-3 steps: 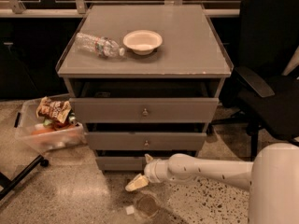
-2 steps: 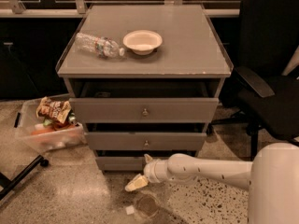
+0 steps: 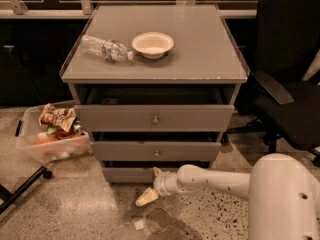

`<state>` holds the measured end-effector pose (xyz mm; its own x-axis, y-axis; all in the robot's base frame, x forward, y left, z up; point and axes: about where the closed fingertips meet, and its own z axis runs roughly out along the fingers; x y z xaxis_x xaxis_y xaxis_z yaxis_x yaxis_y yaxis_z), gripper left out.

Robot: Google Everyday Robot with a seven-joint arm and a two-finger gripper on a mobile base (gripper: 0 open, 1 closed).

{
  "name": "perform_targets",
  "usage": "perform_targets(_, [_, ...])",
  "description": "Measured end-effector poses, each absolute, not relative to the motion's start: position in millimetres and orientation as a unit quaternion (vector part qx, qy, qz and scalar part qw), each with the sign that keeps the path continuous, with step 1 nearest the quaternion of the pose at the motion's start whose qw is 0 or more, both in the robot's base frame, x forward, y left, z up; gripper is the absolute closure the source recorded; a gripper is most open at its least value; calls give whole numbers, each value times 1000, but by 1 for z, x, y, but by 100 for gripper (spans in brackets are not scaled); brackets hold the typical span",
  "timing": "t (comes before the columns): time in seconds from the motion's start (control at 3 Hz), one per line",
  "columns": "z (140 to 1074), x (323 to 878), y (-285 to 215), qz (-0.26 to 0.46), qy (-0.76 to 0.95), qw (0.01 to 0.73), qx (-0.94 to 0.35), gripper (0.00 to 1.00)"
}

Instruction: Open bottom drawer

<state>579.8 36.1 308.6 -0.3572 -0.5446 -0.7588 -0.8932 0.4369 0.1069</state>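
You had the gripper (image 3: 151, 185) low in front of the bottom drawer (image 3: 127, 175), the lowest front on the cabinet, with its fingers spread apart and grasping nothing. The upper fingertip (image 3: 157, 171) sat at the middle of the drawer front. The knob was hidden, contact could not be confirmed, and the arm (image 3: 215, 180) covered the drawer's right part.

No visible shift: claw (image 3: 150, 185) as before, low at the bottom drawer (image 3: 125, 174) front.

The grey bench (image 3: 200, 49) carries a cream bowl (image 3: 153, 44) toward 11 o'clock, with a clear bottle (image 3: 105, 49) lying just beside it at 9 o'clock. The gripper (image 3: 152, 185) hangs below, at 6 o'clock.
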Motion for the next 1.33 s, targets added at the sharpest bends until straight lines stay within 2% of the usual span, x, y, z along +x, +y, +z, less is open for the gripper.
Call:
perform_targets(0.67, [258,622,34,251,752,364,-489,0])
perform_targets(1.0, [246,649,33,217,730,386,-521,0])
perform_targets(1.33, [246,649,33,217,730,386,-521,0])
